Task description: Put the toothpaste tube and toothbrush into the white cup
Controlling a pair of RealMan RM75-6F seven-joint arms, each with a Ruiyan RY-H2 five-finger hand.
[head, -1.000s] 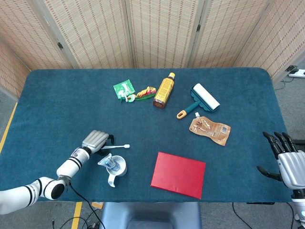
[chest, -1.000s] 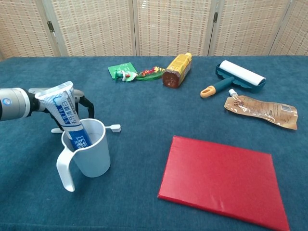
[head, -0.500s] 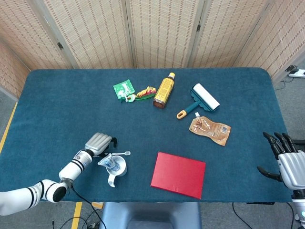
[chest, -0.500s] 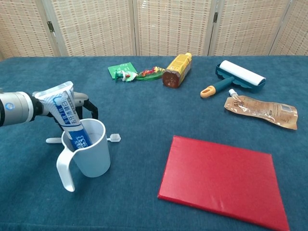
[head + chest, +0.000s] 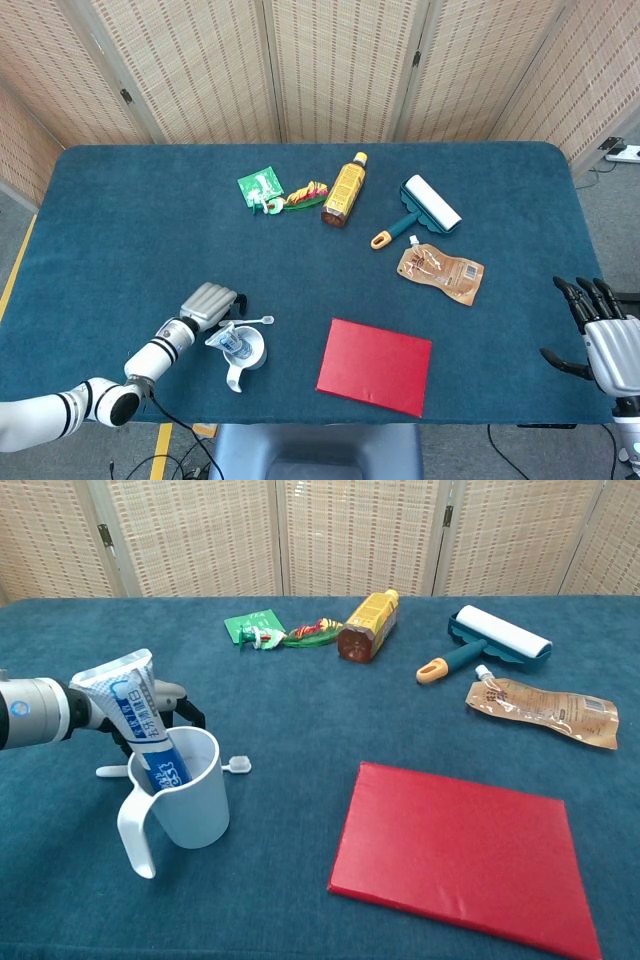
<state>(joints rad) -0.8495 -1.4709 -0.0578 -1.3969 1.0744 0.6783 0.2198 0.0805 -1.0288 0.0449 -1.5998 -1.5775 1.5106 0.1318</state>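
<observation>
A white cup [image 5: 190,802] with a long handle stands near the table's front left, also seen in the head view as the cup [image 5: 247,350]. A blue and white toothpaste tube [image 5: 140,720] leans upright inside it. Just behind the cup a white toothbrush [image 5: 238,765] lies level, low over the cloth, its head pointing right; the head view shows the toothbrush [image 5: 256,321] too. My left hand [image 5: 210,303] grips its handle with fingers curled down, partly hidden behind the tube in the chest view [image 5: 176,704]. My right hand [image 5: 605,340] hangs open beyond the table's right edge.
A red book [image 5: 375,366] lies right of the cup. At the back are a green packet [image 5: 260,185], a candy wrapper [image 5: 306,193], an amber bottle [image 5: 345,190], a lint roller [image 5: 420,210] and a brown pouch [image 5: 440,272].
My left hand has drawn the toothbrush toward the cup and the table's front edge, then barely shifted in the last half second. The right hand stayed put.
</observation>
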